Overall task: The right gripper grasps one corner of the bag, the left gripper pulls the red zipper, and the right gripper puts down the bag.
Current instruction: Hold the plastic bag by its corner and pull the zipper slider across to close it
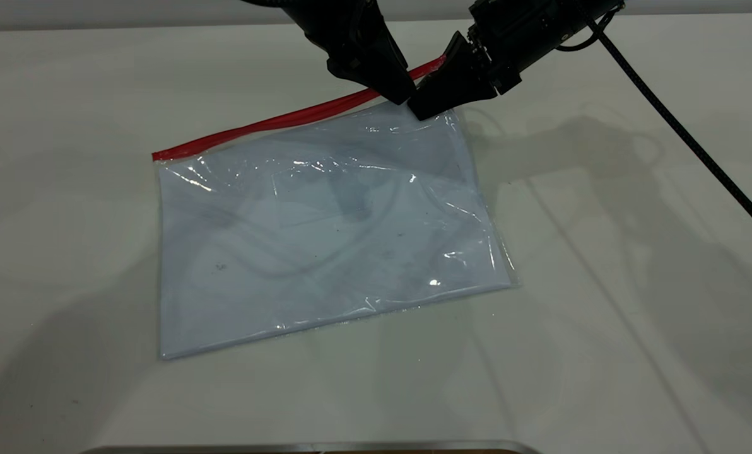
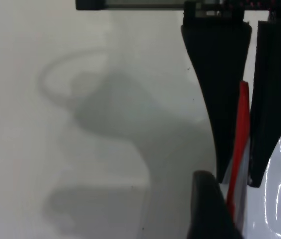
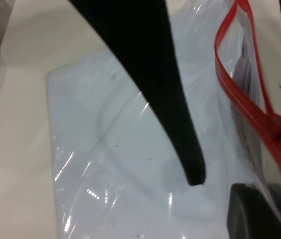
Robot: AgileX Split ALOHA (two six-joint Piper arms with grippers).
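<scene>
Exterior view: the bag lies flat on the table, and at its one o'clock corner the left gripper is closed on the red zipper. The right gripper is spread at that corner, pinching nothing. The pulling step is judged in hand; a steady draw along the strip toward ten o'clock is called for.

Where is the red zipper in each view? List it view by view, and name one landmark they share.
Exterior view: the red zipper runs along the bag's far edge, up to both grippers.
Left wrist view: it shows as a red strip between the left gripper's fingers.
Right wrist view: it is a red band parted into a loop.
Shared landmark: the bag's clear plastic beside the red strip.
</scene>
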